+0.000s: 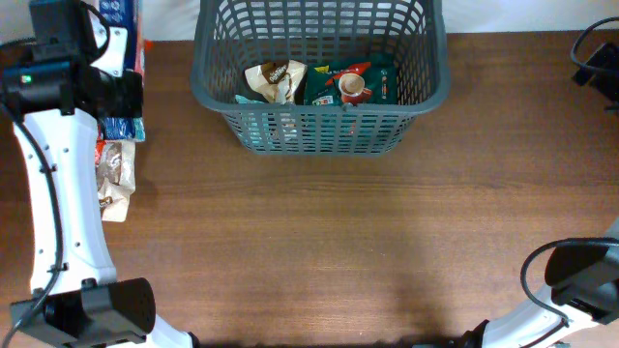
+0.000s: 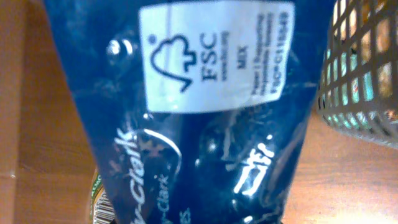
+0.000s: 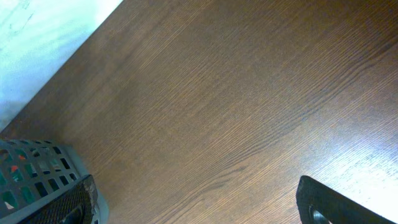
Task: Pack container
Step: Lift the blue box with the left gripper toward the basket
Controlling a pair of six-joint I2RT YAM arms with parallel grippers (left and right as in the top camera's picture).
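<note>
Two grippers differ: the right gripper (image 3: 196, 204) gapes fully over bare table (image 3: 217, 93), holding nothing, the container (image 3: 31, 171) well off to one side. A blue packet (image 2: 186, 137) blocks the left gripper's (image 1: 111, 72) camera, held in its nearly closed jaws; the container sits to its right.

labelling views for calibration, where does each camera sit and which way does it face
Overhead: above the table, looking straight down at the container; left arm and right arm show.
Left wrist: on the left arm, pressed close to a blue packet; no fingers show.
Right wrist: low over the table, facing the container's corner; open fingers show.
Shared: the container appears in all three.
</note>
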